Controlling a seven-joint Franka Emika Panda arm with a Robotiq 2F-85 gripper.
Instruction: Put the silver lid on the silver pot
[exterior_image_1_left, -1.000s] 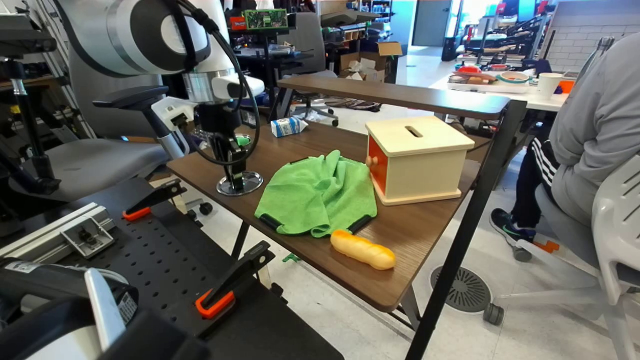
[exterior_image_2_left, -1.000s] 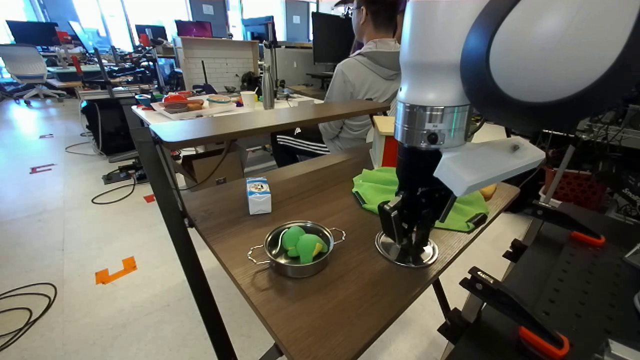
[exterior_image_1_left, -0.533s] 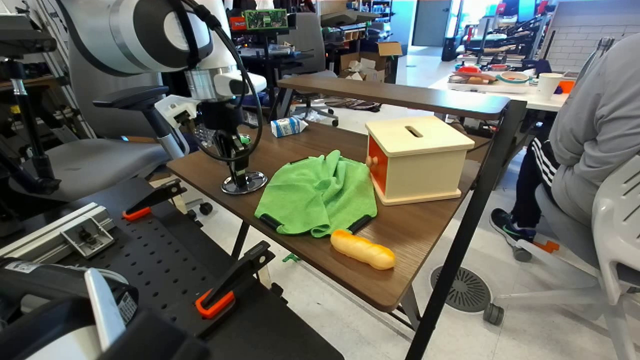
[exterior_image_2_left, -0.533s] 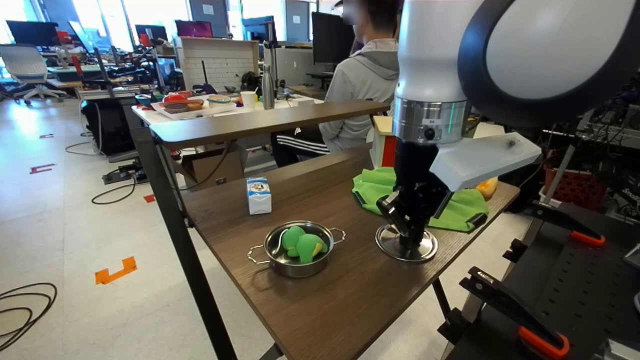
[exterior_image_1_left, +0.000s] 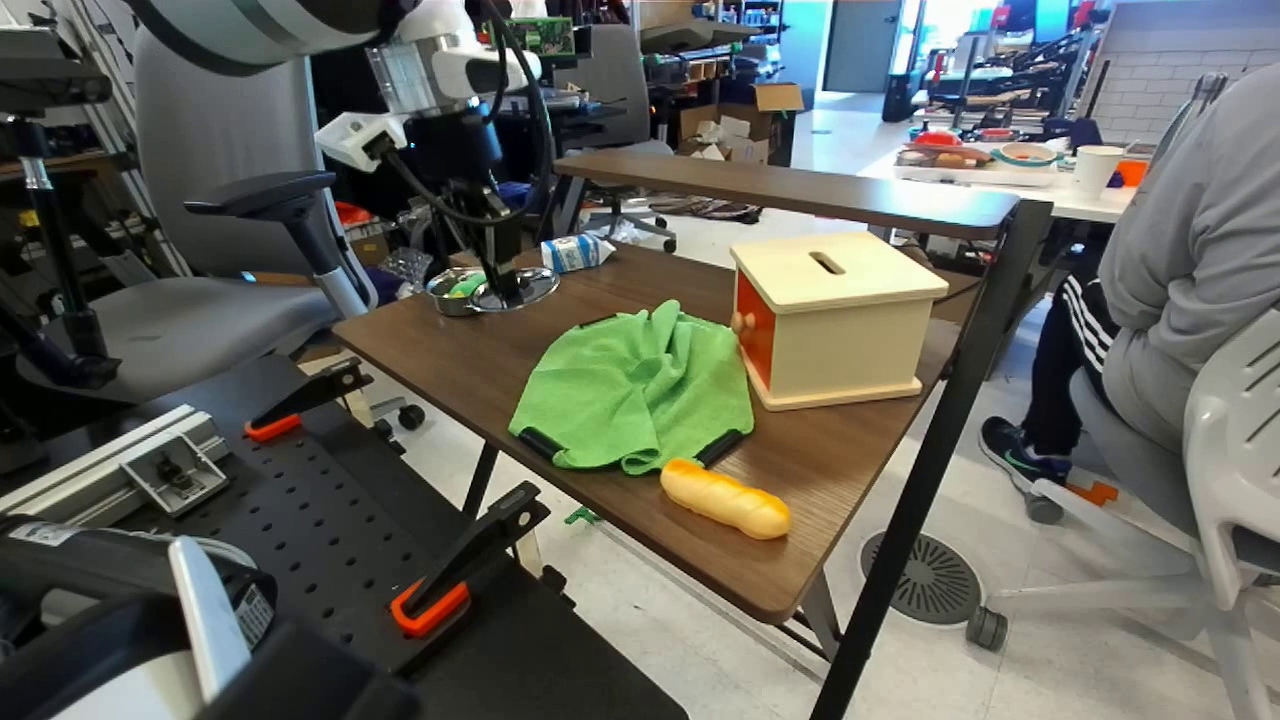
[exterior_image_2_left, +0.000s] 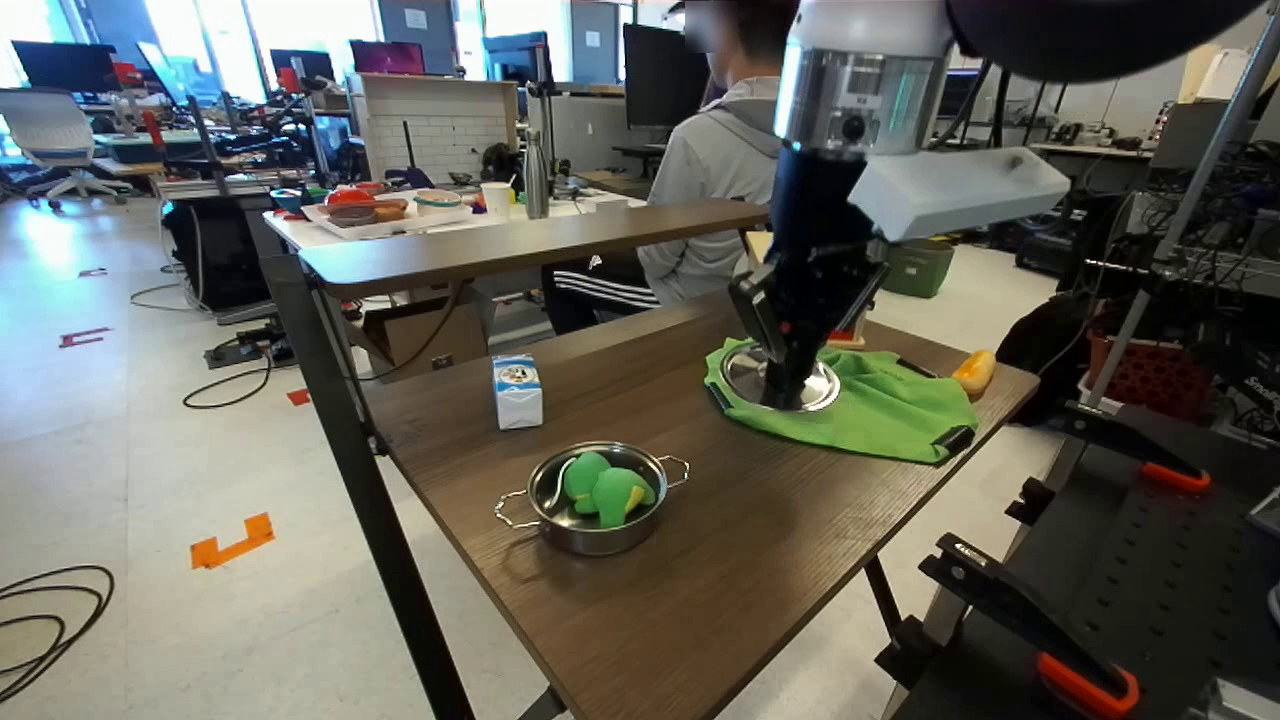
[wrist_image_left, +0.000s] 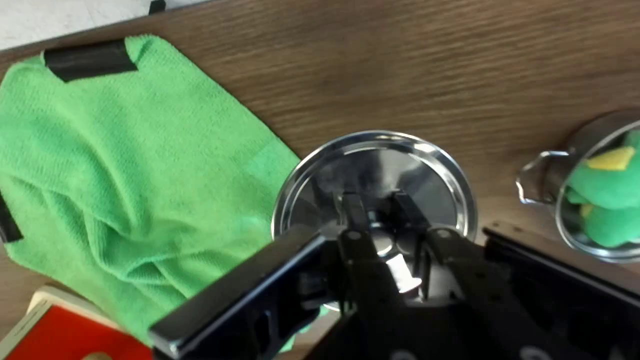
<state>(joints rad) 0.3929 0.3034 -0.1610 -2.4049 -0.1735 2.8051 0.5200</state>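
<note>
The silver lid (exterior_image_2_left: 822, 390) is a round shiny disc held level above the table; it also shows in an exterior view (exterior_image_1_left: 541, 284) and the wrist view (wrist_image_left: 425, 175). My gripper (wrist_image_left: 380, 212) is shut on the lid at its middle; the grip point is mostly hidden by the fingers. The gripper also shows in both exterior views (exterior_image_1_left: 508, 292) (exterior_image_2_left: 787, 388). The silver pot (exterior_image_2_left: 597, 541) stands upright and uncovered on the table with green and yellow soft toys inside. In the wrist view the pot (wrist_image_left: 560, 182) is at the right edge, apart from the lid.
A green cloth (exterior_image_1_left: 635, 390) lies on the table (exterior_image_2_left: 680, 620). A wooden box (exterior_image_1_left: 850, 345) with a red front stands beside it. A yellow bread roll (exterior_image_1_left: 725, 500) and a blue-white carton (exterior_image_2_left: 518, 392) are on the table. A raised shelf (exterior_image_2_left: 540, 240) runs along one side.
My gripper has risen with the lid, which rested at table level before and is now lifted off. The arm also shifted slightly. The pot, cloth and carton have not moved.
</note>
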